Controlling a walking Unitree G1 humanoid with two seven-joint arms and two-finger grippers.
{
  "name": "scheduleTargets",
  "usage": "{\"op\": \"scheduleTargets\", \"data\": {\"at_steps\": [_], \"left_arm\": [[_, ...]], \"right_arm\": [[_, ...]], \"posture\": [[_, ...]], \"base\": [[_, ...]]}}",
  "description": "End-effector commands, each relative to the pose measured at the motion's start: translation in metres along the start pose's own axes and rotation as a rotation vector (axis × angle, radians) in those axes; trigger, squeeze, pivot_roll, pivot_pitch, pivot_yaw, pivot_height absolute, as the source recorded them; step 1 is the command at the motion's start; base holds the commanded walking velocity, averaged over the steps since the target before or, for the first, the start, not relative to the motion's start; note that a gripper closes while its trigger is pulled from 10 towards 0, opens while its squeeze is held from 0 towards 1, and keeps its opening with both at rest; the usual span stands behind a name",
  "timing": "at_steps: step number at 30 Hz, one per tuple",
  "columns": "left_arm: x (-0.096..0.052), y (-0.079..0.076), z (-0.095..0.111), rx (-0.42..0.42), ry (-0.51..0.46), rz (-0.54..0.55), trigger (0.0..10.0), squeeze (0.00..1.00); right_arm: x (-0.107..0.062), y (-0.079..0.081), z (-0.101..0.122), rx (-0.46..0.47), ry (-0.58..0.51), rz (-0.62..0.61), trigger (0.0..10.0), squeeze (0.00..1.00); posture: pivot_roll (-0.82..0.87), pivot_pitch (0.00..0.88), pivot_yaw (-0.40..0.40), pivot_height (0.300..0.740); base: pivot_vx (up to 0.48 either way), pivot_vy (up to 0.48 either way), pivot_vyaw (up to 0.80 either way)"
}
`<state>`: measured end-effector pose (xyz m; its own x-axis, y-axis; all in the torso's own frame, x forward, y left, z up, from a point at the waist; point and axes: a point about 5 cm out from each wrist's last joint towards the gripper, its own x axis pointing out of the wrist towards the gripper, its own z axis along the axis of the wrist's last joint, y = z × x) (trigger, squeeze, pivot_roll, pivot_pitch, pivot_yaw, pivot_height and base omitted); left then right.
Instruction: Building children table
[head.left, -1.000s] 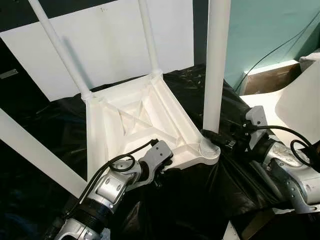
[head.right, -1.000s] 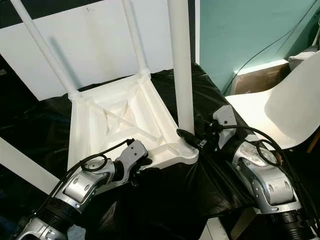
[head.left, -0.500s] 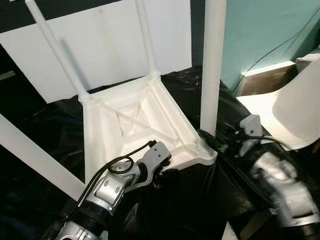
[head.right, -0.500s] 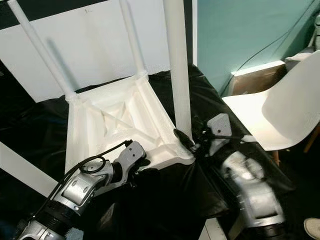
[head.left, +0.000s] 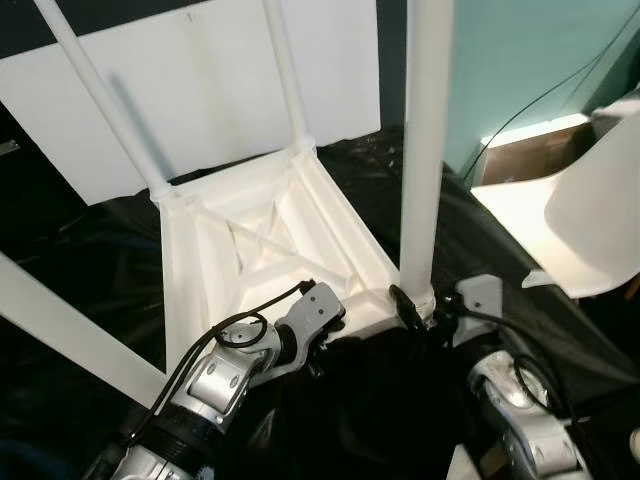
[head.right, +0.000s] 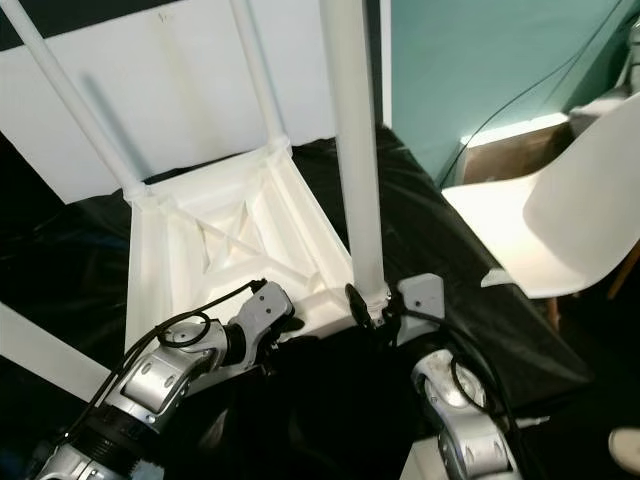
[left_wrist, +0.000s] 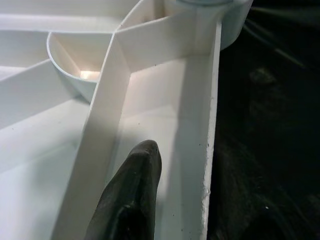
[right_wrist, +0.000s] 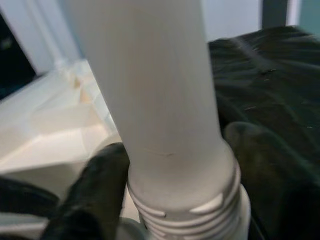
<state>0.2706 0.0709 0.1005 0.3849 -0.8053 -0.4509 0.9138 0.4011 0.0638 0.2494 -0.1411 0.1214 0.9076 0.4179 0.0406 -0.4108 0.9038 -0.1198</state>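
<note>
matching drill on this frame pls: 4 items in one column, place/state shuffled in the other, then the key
Items
1. upturned white plastic table top
2. white tube leg at the near corner
3. left pincer
4. white moulded chair

Places/states
A. stands upright in a corner socket, threaded base showing, right pincer around its base
B. beside the black-covered surface, on the robot's right
C. lies underside up on black sheeting, ribs showing
D. one black finger inside the rim channel of the frame

Pairs: 1-C, 2-A, 3-D, 4-B
</note>
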Motion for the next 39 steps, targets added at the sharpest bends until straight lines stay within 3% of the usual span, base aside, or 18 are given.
{"op": "scheduleTargets", "data": {"at_steps": [1,2,8,17,18,23,24,25,26,27,28,29,34,35,36,37,38,39], "left_arm": [[-0.002,0.004,-0.022,-0.049,0.088,0.048,10.0,0.00],[-0.001,0.004,-0.020,-0.050,0.080,0.043,10.0,0.00],[0.003,0.004,-0.016,-0.046,0.069,0.032,10.0,0.00],[0.007,0.003,-0.014,-0.021,0.078,0.030,10.0,0.00],[0.007,0.002,-0.022,0.024,0.140,0.018,10.0,0.00],[0.007,0.001,-0.035,0.056,0.223,0.020,10.0,0.00],[0.008,-0.001,-0.038,0.030,0.243,0.008,10.0,0.00],[0.008,-0.001,-0.038,0.030,0.243,0.008,10.0,0.00],[0.009,-0.002,-0.038,0.015,0.237,0.001,9.1,0.00],[0.010,-0.002,-0.035,-0.006,0.221,-0.003,3.9,0.00],[0.010,-0.002,-0.035,-0.006,0.221,-0.003,3.9,0.00],[0.011,-0.003,-0.033,-0.025,0.205,-0.005,0.0,0.00],[0.012,-0.004,-0.029,-0.045,0.183,-0.017,0.0,0.00],[0.012,-0.003,-0.028,-0.056,0.177,-0.014,0.7,0.00],[0.012,-0.002,-0.028,-0.061,0.172,-0.011,4.1,0.00],[0.012,-0.002,-0.028,-0.061,0.172,-0.011,4.1,0.00],[0.013,-0.002,-0.028,-0.069,0.165,-0.006,10.0,0.00],[0.013,-0.001,-0.028,-0.074,0.161,-0.004,10.0,0.00]], "right_arm": [[0.002,0.006,-0.002,0.009,0.008,0.029,10.0,1.00],[0.002,-0.001,0.001,-0.028,-0.004,0.070,10.0,0.00],[0.005,-0.023,0.007,-0.142,-0.017,0.149,10.0,0.00],[0.011,-0.023,0.016,-0.222,-0.025,0.330,10.0,0.00],[0.016,-0.027,0.015,-0.234,-0.014,0.359,10.0,0.00],[0.019,-0.029,0.015,-0.240,-0.011,0.371,10.0,0.00],[0.023,-0.031,0.015,-0.229,-0.001,0.381,3.6,0.00],[0.023,-0.031,0.015,-0.229,-0.001,0.381,3.6,0.00],[0.023,-0.032,0.014,-0.226,0.002,0.384,2.8,0.00],[0.024,-0.032,0.014,-0.217,0.005,0.388,0.0,0.00],[0.024,-0.032,0.014,-0.217,0.005,0.388,0.0,0.00],[0.024,-0.032,0.013,-0.209,0.007,0.389,0.0,0.00],[0.023,-0.029,0.010,-0.188,0.014,0.398,0.0,0.00],[0.021,-0.027,0.007,-0.178,0.020,0.401,0.0,0.00],[0.020,-0.024,0.005,-0.166,0.025,0.402,0.0,0.00],[0.020,-0.024,0.005,-0.166,0.025,0.402,0.0,0.00],[0.018,-0.022,0.002,-0.147,0.030,0.397,0.0,0.00],[0.017,-0.020,0.000,-0.136,0.033,0.392,0.0,0.00]], "posture": [[-0.04,0.000,0.143,0.740],[-0.05,0.000,0.136,0.740],[-0.06,0.000,0.132,0.740],[-0.06,0.000,0.128,0.740],[-0.06,0.000,0.128,0.740],[-0.05,0.000,0.126,0.740],[-0.05,0.000,0.127,0.740],[-0.05,0.000,0.127,0.740],[-0.05,0.000,0.127,0.740],[-0.05,0.000,0.127,0.740],[-0.05,0.000,0.127,0.740],[-0.05,0.000,0.127,0.740],[-0.05,0.000,0.124,0.740],[-0.05,0.000,0.126,0.740],[-0.05,0.000,0.127,0.740],[-0.05,0.000,0.127,0.740],[-0.05,0.000,0.127,0.740],[-0.05,0.000,0.127,0.740]], "base": [[0.000,0.000,0.00],[0.000,0.000,0.00],[0.000,0.000,0.00],[0.000,0.000,0.00],[0.000,0.000,0.00],[0.000,0.000,0.00],[0.000,0.000,0.00],[0.000,0.000,0.00],[0.000,0.000,0.00],[0.000,0.000,0.00],[0.000,0.000,0.00],[0.000,0.000,0.00],[0.000,0.000,0.00],[0.000,0.000,0.00],[0.000,0.000,0.00],[0.000,0.000,0.00],[0.000,0.000,0.00],[0.000,0.000,0.00]]}}
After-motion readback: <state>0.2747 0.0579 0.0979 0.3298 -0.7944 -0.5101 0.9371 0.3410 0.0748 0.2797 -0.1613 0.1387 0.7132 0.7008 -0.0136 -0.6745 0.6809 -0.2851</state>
